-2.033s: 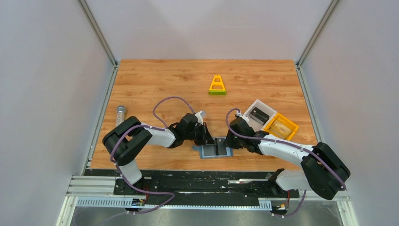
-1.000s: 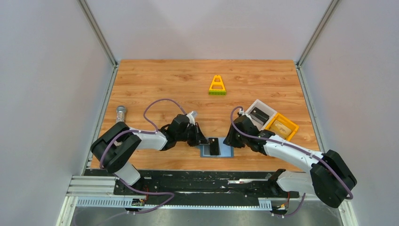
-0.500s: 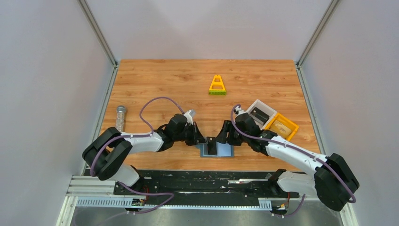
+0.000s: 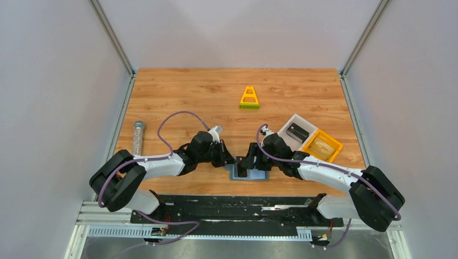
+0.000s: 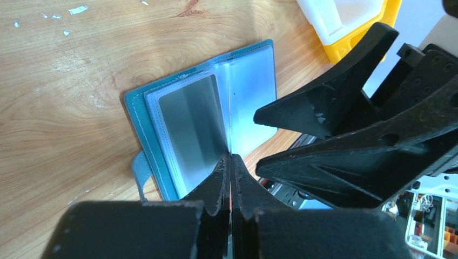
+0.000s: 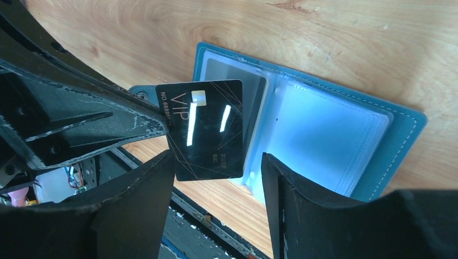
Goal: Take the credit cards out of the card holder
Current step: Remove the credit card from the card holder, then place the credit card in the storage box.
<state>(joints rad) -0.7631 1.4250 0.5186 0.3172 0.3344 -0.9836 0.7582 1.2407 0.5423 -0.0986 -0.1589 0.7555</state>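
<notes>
The card holder [image 4: 262, 174] lies open near the table's front edge, a slate-blue bifold with clear pocket pages [image 6: 335, 135]. A black credit card [image 6: 208, 129] marked VIP stands out over its left page. My left gripper [image 4: 231, 160] is shut on that card's edge; in the left wrist view the fingers [image 5: 231, 156] are pressed together above the holder [image 5: 248, 91]. My right gripper [image 4: 251, 159] is open, and in the right wrist view its two fingers [image 6: 217, 156] straddle the card's lower end without touching it. A grey card [image 5: 197, 127] shows inside the left pocket.
A white bin [image 4: 297, 129] and a yellow bin [image 4: 322, 144] stand right of the holder, close to the right arm. A yellow triangular frame [image 4: 249, 98] sits farther back. A small cylinder [image 4: 138, 135] lies at the left edge. The holder is near the table's front rail.
My right gripper has opened and swung left, over the holder, until its fingers flank the black card. The left gripper stays shut on the card and has moved a little left and up.
</notes>
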